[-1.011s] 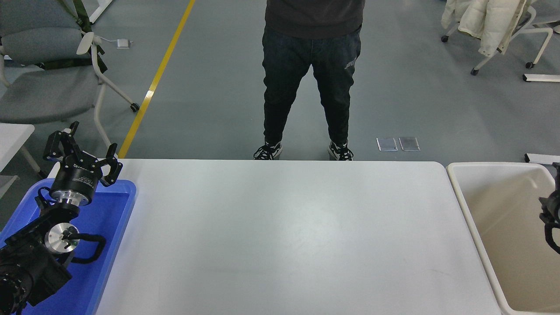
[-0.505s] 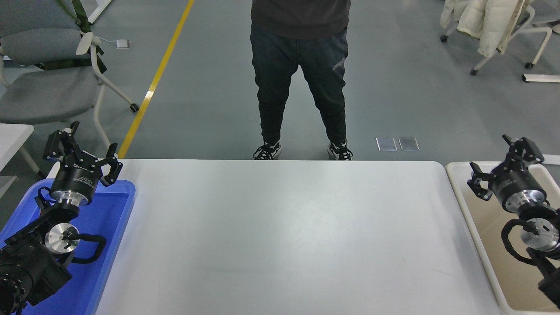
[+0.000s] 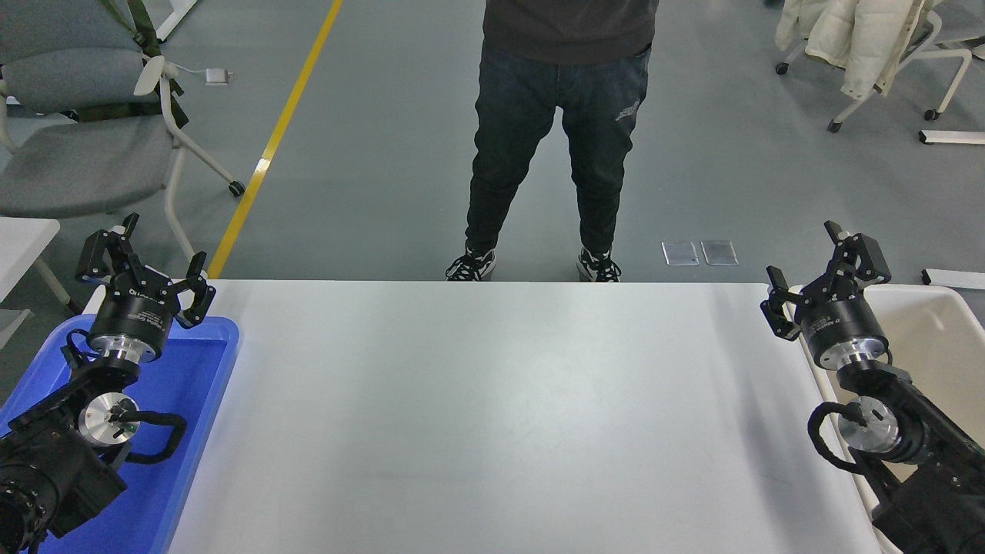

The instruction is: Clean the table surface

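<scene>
White table surface (image 3: 492, 415) | right arm (image 3: 908, 431) cut off | person (image 3: 565, 131) torso up unseen

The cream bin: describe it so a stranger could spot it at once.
Start from the table surface, the wide white slab filling the middle. Off its right end sits the cream bin, partly behind the right gripper. Unlike the blue tray at the left, it is pale and deep-walled.
</scene>
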### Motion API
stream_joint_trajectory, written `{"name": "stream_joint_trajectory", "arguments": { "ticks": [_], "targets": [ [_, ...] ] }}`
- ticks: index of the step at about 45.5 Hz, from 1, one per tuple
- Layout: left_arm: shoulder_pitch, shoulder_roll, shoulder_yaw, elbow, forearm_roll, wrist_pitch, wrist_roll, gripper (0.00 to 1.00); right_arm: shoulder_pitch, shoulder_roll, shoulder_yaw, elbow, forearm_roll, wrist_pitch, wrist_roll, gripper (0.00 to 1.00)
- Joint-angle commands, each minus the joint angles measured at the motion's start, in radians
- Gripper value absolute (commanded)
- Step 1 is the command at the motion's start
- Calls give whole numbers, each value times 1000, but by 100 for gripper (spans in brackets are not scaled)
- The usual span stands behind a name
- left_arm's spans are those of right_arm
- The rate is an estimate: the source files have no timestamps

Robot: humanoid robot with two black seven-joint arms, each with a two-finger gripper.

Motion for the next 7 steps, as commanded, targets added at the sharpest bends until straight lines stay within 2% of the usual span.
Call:
{"name": "stream_joint_trajectory", "arguments": {
  "ticks": [1,7],
  "targets": [
    [0,0,0,-1,0,0,0,100,0,21,0,-5,-18,-1,11,99],
    [0,0,0,0,0,0,0,100,0,22,0,-4,-18,-1,11,99]
  ]
}}
